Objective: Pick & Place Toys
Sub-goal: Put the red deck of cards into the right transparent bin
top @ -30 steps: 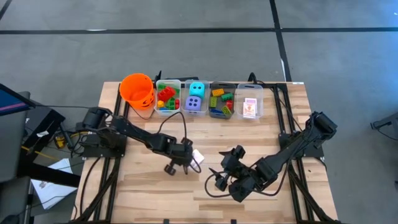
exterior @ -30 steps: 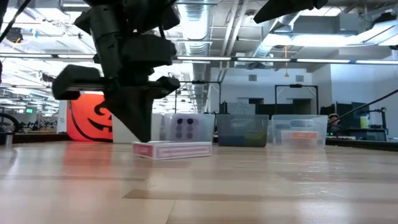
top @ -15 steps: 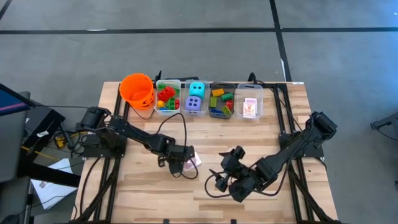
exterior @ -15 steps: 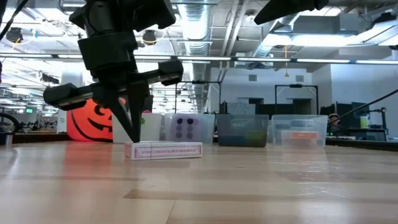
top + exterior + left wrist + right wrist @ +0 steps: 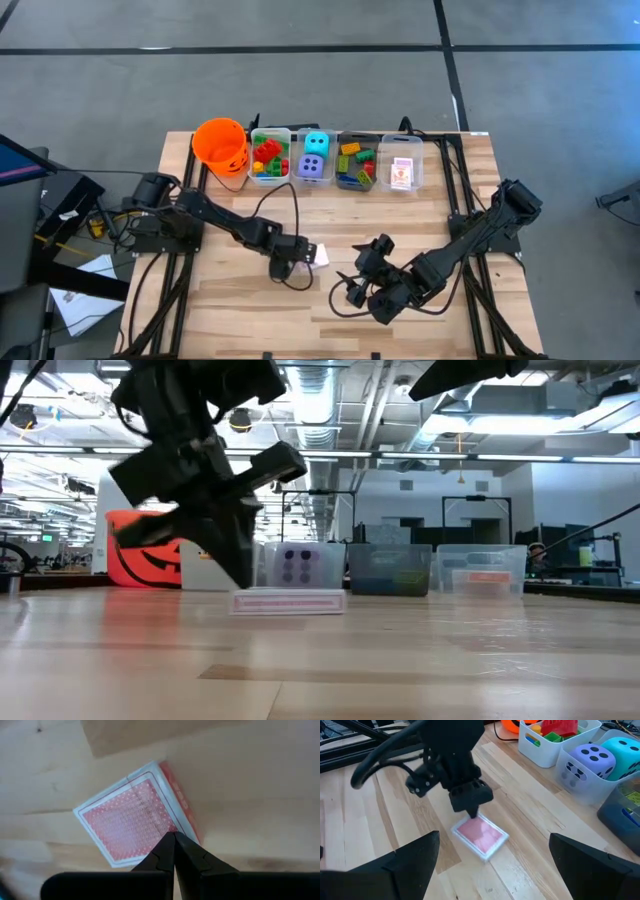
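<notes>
A pink-backed pack of playing cards (image 5: 316, 253) lies flat on the wooden table near its middle. It also shows in the low view (image 5: 288, 602) and the right wrist view (image 5: 481, 836). My left gripper (image 5: 298, 258) is shut and points down at the pack's left end (image 5: 240, 582). My right gripper (image 5: 352, 290) is open and empty, high over the table to the right of the pack and nearer the front edge. Its fingers (image 5: 415, 860) stand wide apart. My left gripper touches the pack's pink top face near one corner (image 5: 165, 825) with its shut fingertips (image 5: 174, 840). The fingers come from above, slanting down from the table's left. The pack lies flat on the table.
At the far edge stand an orange pumpkin-face bucket (image 5: 220, 145) and clear bins: one with bricks (image 5: 268, 157), one with a cyan and a purple die (image 5: 315, 158), one with more bricks (image 5: 356, 163), one with a card pack (image 5: 402, 173). Bare wood lies around the pack.
My left gripper has turned about and tipped while staying low at the pack. The pack has slid flat along the table, first a little toward the left edge, then back toward the right.
</notes>
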Robot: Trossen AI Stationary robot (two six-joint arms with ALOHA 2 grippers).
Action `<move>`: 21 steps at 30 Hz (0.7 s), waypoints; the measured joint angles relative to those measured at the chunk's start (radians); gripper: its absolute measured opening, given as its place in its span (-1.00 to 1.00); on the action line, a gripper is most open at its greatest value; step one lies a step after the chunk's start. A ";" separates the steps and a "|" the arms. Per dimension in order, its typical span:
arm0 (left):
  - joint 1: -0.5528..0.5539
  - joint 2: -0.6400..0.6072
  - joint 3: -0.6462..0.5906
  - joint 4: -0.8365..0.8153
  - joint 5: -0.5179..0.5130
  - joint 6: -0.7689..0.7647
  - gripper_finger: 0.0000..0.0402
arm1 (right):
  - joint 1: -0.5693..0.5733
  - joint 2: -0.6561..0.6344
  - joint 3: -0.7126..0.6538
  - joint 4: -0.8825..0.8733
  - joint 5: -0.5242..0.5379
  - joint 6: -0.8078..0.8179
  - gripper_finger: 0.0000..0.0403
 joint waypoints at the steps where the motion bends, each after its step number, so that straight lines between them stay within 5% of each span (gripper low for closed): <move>1: 0.000 0.000 0.000 0.023 -0.022 0.030 -1.00 | 0.000 0.000 0.000 0.000 0.000 0.000 0.83; 10: -0.015 -0.168 -0.002 0.130 -0.064 -0.010 -1.00 | 0.000 0.000 -0.001 -0.010 0.004 -0.003 0.83; 13: -0.028 -0.277 -0.003 0.131 -0.047 -0.263 -1.00 | 0.000 0.000 -0.001 -0.016 0.005 -0.001 0.83; 21: -0.021 -0.576 -0.001 0.089 0.093 -1.229 -0.97 | -0.015 0.000 -0.130 0.005 0.007 -0.059 0.83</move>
